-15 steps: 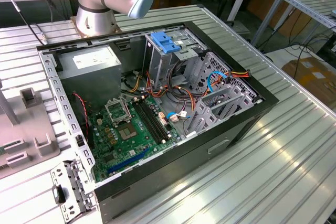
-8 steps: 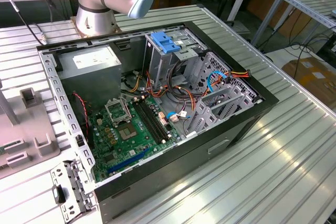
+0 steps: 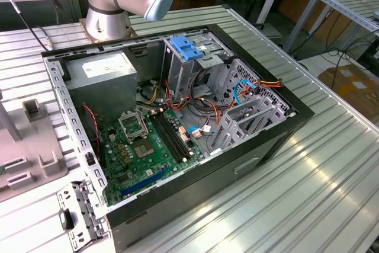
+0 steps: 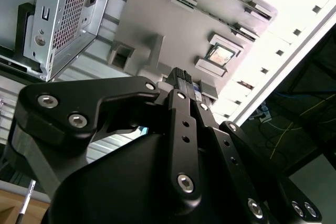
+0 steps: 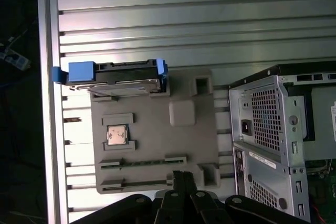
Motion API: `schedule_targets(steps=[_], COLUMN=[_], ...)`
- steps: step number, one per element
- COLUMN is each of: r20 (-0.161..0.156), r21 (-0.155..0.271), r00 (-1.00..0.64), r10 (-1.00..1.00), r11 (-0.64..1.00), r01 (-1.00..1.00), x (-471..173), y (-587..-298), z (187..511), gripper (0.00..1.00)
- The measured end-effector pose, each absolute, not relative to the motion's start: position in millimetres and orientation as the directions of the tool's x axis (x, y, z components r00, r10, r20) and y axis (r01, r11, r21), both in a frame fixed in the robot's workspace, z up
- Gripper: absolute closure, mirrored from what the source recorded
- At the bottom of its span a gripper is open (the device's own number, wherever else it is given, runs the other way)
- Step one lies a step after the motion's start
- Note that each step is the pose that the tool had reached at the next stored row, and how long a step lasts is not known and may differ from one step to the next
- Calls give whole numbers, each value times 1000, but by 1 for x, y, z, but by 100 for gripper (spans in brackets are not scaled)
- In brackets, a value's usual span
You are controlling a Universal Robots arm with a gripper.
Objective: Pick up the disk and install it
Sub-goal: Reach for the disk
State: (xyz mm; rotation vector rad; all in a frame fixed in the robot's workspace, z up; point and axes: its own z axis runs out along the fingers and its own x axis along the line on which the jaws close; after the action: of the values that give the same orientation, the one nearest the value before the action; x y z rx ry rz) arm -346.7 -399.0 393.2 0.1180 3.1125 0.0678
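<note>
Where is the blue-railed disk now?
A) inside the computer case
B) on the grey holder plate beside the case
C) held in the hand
B: in the first wrist view the disk sits at the grey holder plate's edge, apart from the computer case and the hand.

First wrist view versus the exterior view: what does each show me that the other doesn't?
The first wrist view catches the disk, black with blue rails, set in a grey holder. The exterior view looks into the open computer case, at its green motherboard and cables. Both take in the case, the holder and the ribbed table.
</note>
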Motion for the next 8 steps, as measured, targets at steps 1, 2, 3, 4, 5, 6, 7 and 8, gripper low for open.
schedule_targets(steps=[1, 2, 3, 4, 5, 6, 7, 8], r20=[-24, -24, -24, -25, -24, -24, -24, -24], r21=[44, 44, 44, 45, 45, 44, 44, 44], r00=[-997, -997, -997, -997, -997, -997, -997, -997], r10=[76, 76, 76, 76, 76, 76, 76, 76], r11=[996, 996, 996, 996, 996, 996, 996, 996], r01=[75, 75, 75, 75, 75, 75, 75, 75], x=[-347, -348, -348, -349, -349, -350, -350, -351], y=[-399, -399, -399, -399, -399, -399, -399, -399], z=[393, 393, 393, 393, 393, 393, 393, 393], gripper=[89, 89, 89, 89, 89, 89, 89, 89])
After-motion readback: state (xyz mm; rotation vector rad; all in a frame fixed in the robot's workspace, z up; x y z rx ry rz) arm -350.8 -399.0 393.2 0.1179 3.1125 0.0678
